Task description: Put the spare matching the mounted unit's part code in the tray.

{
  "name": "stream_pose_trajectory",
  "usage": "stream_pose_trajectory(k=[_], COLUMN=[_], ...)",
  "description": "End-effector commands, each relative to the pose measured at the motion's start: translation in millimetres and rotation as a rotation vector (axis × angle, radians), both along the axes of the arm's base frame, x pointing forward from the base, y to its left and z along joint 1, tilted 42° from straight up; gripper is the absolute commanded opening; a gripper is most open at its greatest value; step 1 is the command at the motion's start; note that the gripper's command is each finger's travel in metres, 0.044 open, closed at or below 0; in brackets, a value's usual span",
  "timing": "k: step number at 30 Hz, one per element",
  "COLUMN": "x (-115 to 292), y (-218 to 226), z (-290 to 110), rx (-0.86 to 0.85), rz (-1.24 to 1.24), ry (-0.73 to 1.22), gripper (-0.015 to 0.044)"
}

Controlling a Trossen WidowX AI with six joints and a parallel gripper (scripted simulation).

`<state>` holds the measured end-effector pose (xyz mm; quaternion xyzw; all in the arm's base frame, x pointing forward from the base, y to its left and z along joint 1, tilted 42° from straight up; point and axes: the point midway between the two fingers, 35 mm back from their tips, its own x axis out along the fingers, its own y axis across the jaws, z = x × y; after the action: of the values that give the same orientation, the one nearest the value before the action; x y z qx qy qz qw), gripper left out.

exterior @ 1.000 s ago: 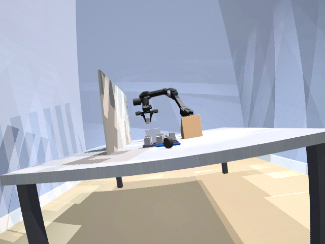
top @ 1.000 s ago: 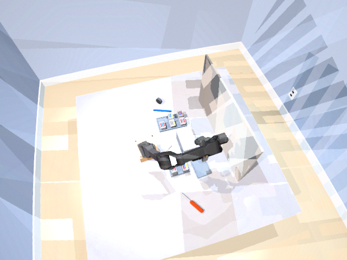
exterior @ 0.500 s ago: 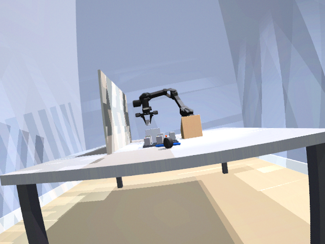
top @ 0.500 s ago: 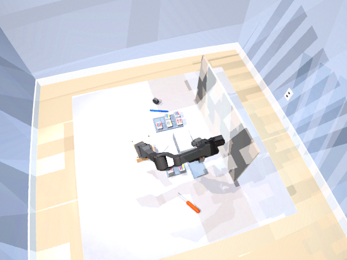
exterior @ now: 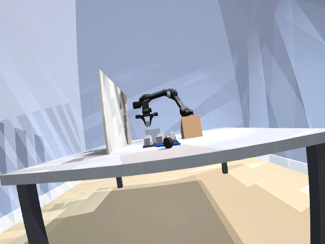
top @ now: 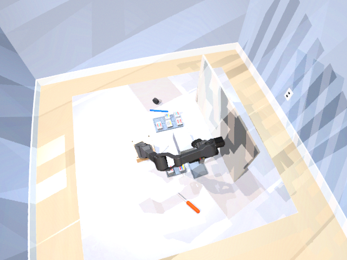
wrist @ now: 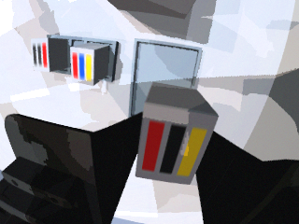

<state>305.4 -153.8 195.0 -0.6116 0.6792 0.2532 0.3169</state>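
My gripper [wrist: 168, 122] [exterior: 148, 124] is shut on a grey block with red, black and yellow stripes, held in the air. The tray [wrist: 163, 61] [top: 198, 171], a shallow blue-grey one, lies below and beyond the block in the wrist view. Left of it, a small rack [wrist: 115, 61] bears a unit with red, blue and yellow stripes [wrist: 82, 66] and one with two dark stripes and a red one [wrist: 40, 54]. A larger rack [top: 156, 120] holds several striped units. I cannot tell which unit is the mounted one, and its back code is not readable.
A tall panel [top: 224, 111] [exterior: 114, 115] stands beside the arm. A low pale upright plate [exterior: 152, 131] stands between the racks. A blue stick [top: 159, 110], a black round piece [top: 155, 101] and an orange-handled screwdriver [top: 193, 207] lie about. A brown box [exterior: 191, 126] is by the arm's base.
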Motion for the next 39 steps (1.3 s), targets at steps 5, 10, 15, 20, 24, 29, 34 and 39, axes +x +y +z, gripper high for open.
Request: stream_pose_trajectory(k=[5,10,15,20,24,29,34,39], x=[1,1,1,1,1,1,1,1], y=[-3,-6,-9,-12,-15,-18,-21,-24], z=[-6,-9,-12,-15,-18,-21,-24,-28], rx=[0.006,0.006,0.006,0.006,0.006,0.006,0.006,0.006], rz=[0.005,0.005,0.005,0.005,0.005,0.005,0.005,0.005], ry=[0.001,0.001,0.001,0.001,0.001,0.001,0.001,0.000], gripper=[0.0000,0.0000,0.0000,0.0000,0.0000,0.0000,0.0000,0.0000])
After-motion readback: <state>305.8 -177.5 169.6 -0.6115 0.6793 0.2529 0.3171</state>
